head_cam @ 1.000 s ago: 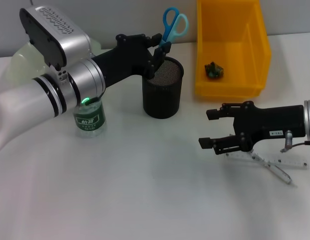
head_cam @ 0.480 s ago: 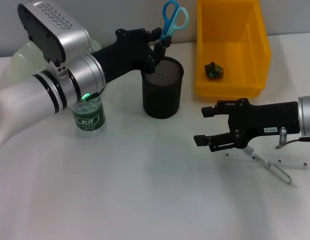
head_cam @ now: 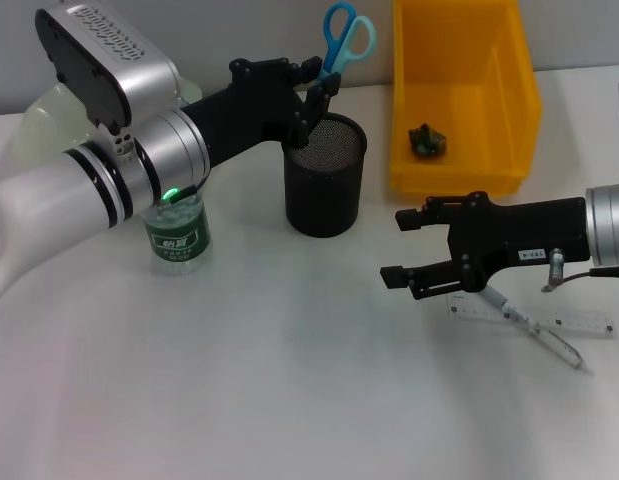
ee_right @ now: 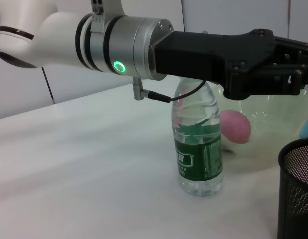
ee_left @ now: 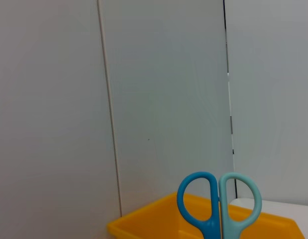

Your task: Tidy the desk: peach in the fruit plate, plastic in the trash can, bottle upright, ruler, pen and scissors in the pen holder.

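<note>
the white desk surface (head_cam: 289,370) spreads across the head view and shows again as a pale top in the right wrist view (ee_right: 69,164). behind the desk's far edge stands a plain grey-white wall (head_cam: 209,35). in the left wrist view that wall (ee_left: 163,89) is made of flat panels, with a thin vertical seam (ee_left: 108,109) and a darker vertical joint (ee_left: 228,84) further along. the wall panels also rise behind the desk in the right wrist view (ee_right: 69,69).
</note>
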Action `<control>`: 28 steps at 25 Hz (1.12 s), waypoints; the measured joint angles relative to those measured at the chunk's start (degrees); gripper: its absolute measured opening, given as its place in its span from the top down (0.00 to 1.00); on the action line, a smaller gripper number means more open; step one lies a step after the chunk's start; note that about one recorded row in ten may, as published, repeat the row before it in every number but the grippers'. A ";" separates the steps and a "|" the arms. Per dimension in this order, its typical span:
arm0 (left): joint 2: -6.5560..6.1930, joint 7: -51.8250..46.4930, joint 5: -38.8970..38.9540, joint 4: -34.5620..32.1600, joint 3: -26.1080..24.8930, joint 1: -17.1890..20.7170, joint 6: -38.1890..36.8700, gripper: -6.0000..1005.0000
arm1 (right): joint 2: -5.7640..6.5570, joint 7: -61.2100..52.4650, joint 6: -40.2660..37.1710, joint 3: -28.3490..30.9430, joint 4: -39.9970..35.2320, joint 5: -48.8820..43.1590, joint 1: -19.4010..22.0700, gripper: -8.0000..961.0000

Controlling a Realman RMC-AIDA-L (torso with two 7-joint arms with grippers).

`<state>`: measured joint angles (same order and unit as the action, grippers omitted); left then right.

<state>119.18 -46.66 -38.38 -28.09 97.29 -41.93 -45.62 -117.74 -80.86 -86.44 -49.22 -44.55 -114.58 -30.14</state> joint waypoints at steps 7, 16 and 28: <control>0.00 0.00 -0.04 0.12 0.17 0.00 0.01 0.74 | -0.14 0.00 0.04 0.00 -0.02 -0.07 -0.36 0.12; 0.00 2.41 0.43 0.41 1.00 -0.63 0.05 0.74 | -0.43 -0.08 0.05 -0.58 0.08 -0.07 -0.99 0.12; -0.43 0.97 -0.03 -4.74 1.43 4.47 -1.57 0.53 | -0.94 -0.81 0.07 -0.70 0.02 -0.05 -0.62 0.12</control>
<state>118.75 -45.69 -38.41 -32.83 98.72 -37.46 -47.19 -118.68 -81.67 -86.37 -49.92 -44.52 -114.63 -30.76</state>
